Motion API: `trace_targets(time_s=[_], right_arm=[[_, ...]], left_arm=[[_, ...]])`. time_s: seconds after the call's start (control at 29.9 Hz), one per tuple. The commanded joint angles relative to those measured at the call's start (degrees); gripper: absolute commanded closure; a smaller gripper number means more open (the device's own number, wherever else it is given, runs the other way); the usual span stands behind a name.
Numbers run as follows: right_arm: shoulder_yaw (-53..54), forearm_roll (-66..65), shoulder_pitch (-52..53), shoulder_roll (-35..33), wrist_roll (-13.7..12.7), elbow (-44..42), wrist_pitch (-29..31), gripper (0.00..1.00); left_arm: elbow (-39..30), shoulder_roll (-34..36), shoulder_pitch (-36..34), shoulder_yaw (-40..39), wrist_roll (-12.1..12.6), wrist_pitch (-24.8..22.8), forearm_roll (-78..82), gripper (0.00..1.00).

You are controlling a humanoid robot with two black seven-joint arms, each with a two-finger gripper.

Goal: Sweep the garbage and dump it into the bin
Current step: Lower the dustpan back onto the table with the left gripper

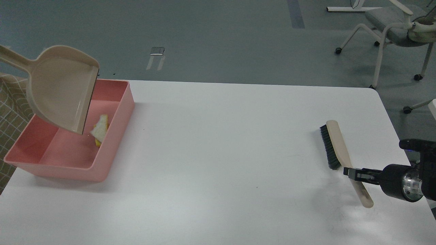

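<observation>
The pink bin (pixel 64 173) stands at the table's far left. Inside it, against the right wall, lies the garbage: a pale flat piece (pixel 100 127) on top of the yellow sponge piece (pixel 98 142), which is mostly hidden. The beige dustpan (pixel 61 90) is tilted mouth-down above the bin and holds nothing; its handle runs off the left edge. My left gripper is out of view. My right gripper (pixel 351 172) at the right is shut on the handle of the beige brush (pixel 336 144), whose black bristles rest on the table.
The white table (pixel 221 153) spans the view between the bin and the brush. An office chair (pixel 398 27) stands on the grey floor beyond the table's far right corner. A checked cloth (pixel 10 105) shows at the left edge.
</observation>
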Motion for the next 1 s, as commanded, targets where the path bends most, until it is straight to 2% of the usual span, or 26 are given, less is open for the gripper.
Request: trace_targets(time_s=[0.0, 0.07, 0.17, 0.27, 0.33, 0.57, 0.67, 0.73, 0.9, 0.97], right_arm=[[0.0, 0.0, -0.4, 0.0, 0.0, 0.1, -0.5, 0.97], [0.6, 0.0, -0.8, 0.0, 0.0, 0.1, -0.5, 0.97], [1.4, 0.0, -1.6, -0.2, 0.0, 0.1, -0.5, 0.97], [2.1, 0.0, -2.3, -0.7, 0.0, 0.1, -0.5, 0.97], [2.6, 0.0, -2.9, -1.0, 0.0, -0.1, -0.5, 0.97], [2.7, -0.2, -3.7, -0.8, 0.0, -0.8, -0.9, 0.97], [2.8, -0.2, -3.9, -0.9, 0.0, -0.9, -2.3, 0.97], [2.8, -0.1, -4.2, -1.1, 0.0, -0.8, -2.6, 0.97], [3.1, 0.0, -5.1, -3.1, 0.0, -0.2, -2.7, 0.97], [3.1, 0.0, -5.1, -4.1, 0.2, -0.2, -2.7, 0.97]], left_arm=[[0.3, -0.2, -6.7, -0.1, 1.6, -0.6, -0.9, 0.77], [-0.2, -1.7, -12.3, 0.0, 2.3, -3.6, -1.2, 0.75], [-0.3, -6.8, -16.0, 0.0, 2.6, -8.4, -4.5, 0.75], [-0.3, -11.6, -17.2, 0.6, 4.5, -8.4, -7.8, 0.75], [-0.3, -18.3, -17.5, 2.3, 6.7, -8.4, -10.6, 0.75], [0.3, -36.4, -20.5, 8.2, 9.1, -8.4, -10.6, 0.77], [0.3, -41.9, -20.9, 12.9, 9.9, -5.6, -9.9, 0.77], [0.3, -45.8, -21.1, 20.0, 10.8, -1.2, -9.7, 0.77], [0.3, -51.6, -21.4, 30.8, 10.7, 4.7, -9.4, 0.76], [0.5, -53.1, -21.0, 32.6, 10.8, 6.0, -9.3, 0.76]])
